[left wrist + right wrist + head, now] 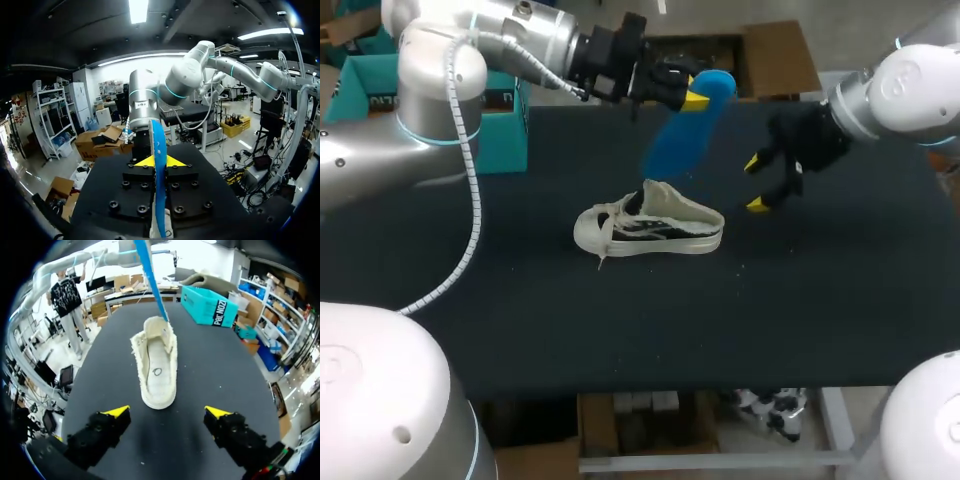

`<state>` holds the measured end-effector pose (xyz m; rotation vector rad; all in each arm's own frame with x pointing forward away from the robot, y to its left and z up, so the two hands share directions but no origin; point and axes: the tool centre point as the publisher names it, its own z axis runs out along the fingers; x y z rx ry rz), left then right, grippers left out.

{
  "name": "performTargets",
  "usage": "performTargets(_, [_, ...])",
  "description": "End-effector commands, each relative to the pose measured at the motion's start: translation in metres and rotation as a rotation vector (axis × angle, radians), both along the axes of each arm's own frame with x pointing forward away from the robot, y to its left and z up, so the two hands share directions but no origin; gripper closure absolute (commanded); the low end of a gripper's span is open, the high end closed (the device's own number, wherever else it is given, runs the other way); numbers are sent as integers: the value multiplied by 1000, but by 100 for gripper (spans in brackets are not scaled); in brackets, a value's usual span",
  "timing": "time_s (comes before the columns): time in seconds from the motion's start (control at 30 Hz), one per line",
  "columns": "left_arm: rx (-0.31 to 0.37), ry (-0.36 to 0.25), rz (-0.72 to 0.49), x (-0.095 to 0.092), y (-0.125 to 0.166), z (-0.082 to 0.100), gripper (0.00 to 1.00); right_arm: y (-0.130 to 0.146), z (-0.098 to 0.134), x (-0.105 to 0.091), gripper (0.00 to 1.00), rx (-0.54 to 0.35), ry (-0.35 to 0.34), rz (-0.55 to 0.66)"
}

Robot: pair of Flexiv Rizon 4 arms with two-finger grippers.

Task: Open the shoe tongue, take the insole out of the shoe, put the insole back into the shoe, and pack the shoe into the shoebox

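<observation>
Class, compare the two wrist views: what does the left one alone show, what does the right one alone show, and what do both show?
Left wrist only: the left gripper shut on the insole, seen edge-on. Right wrist only: the open right gripper and the shoebox. Both: the blue insole and the shoe.

A shoe (650, 228) is lying mid-bench (620, 330), an insole (685, 135) hanging just above it (pinched between the left arm's fingers (695, 100)). The right arm's fingers (757, 161) are hovering spread at its right, and a shoebox (500, 125) is sitting behind-left.
</observation>
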<state>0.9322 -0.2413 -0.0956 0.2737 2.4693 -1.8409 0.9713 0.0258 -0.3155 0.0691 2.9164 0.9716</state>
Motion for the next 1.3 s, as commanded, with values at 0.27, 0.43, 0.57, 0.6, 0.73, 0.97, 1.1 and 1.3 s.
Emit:
performTargets(0.27, [-323,-114,368,-24,82,11,100,21,10,30,0,-124,48,99])
performTargets(0.43, [-370,-102,437,-28,104,24,100,39,13,35,0,-173,56,142])
performTargets(0.57, [-406,-76,497,-30,125,32,100,53,11,38,0,-251,79,159])
performTargets(0.6, [-408,-75,504,-32,129,34,100,56,11,39,0,-274,83,160])
performTargets(0.73, [-406,-53,541,-35,143,38,100,62,9,39,0,-329,85,164])
performTargets(0.97, [-404,25,590,-32,171,47,100,76,12,30,0,-391,48,177])
performTargets(1.1, [-396,72,605,-25,184,47,100,88,10,24,0,-439,52,185])
performTargets(1.3, [-361,100,628,-20,197,43,100,108,-2,22,0,-508,49,179])
